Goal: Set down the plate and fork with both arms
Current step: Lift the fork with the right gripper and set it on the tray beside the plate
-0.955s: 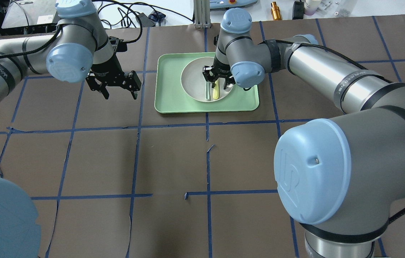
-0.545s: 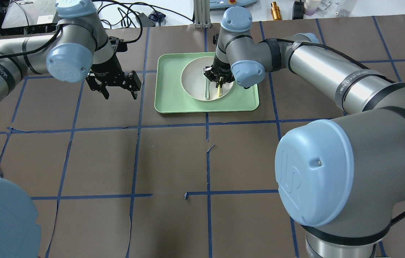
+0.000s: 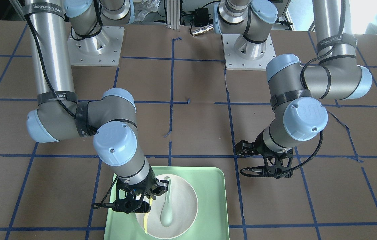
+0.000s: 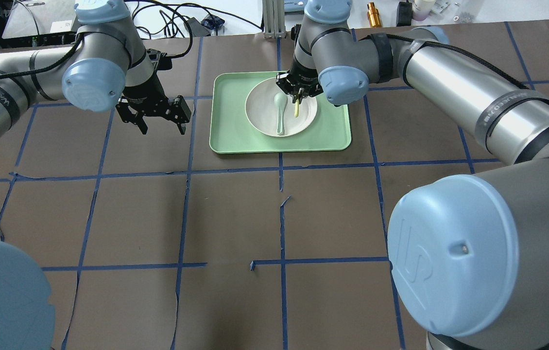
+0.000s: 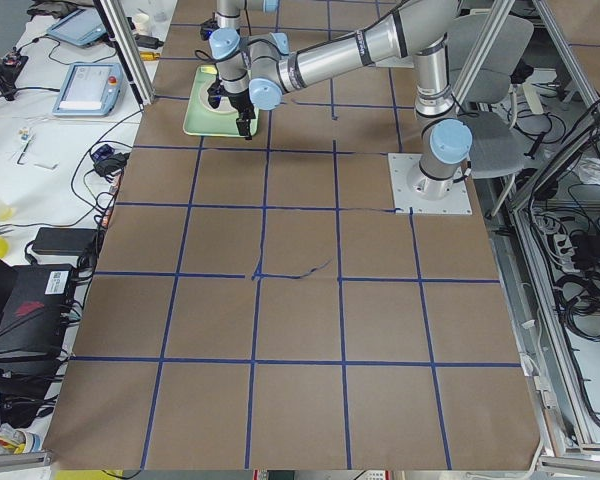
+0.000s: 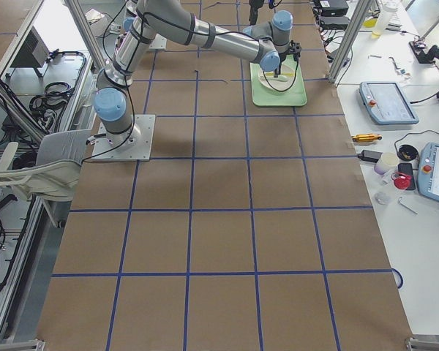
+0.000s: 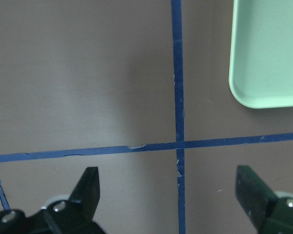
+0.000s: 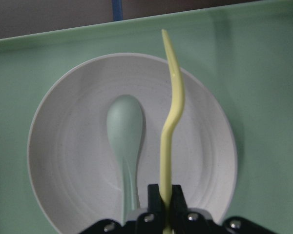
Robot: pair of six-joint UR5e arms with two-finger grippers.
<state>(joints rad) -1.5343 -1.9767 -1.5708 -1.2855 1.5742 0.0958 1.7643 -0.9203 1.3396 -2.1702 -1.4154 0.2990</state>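
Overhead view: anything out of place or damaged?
Blue tape on the table is peeling and broken: loose ends near the centre and toward the left edge. Otherwise tidy: spoon lies in the plate on the green tray; right gripper holds the fork over it.

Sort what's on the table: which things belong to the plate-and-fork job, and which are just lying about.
Belongs to the job:
- plate, sitting on the green tray
- fork, held over the plate by the shut right gripper
- left gripper, open, beside the tray

Just lying about:
- spoon, resting in the plate
- green tray itself
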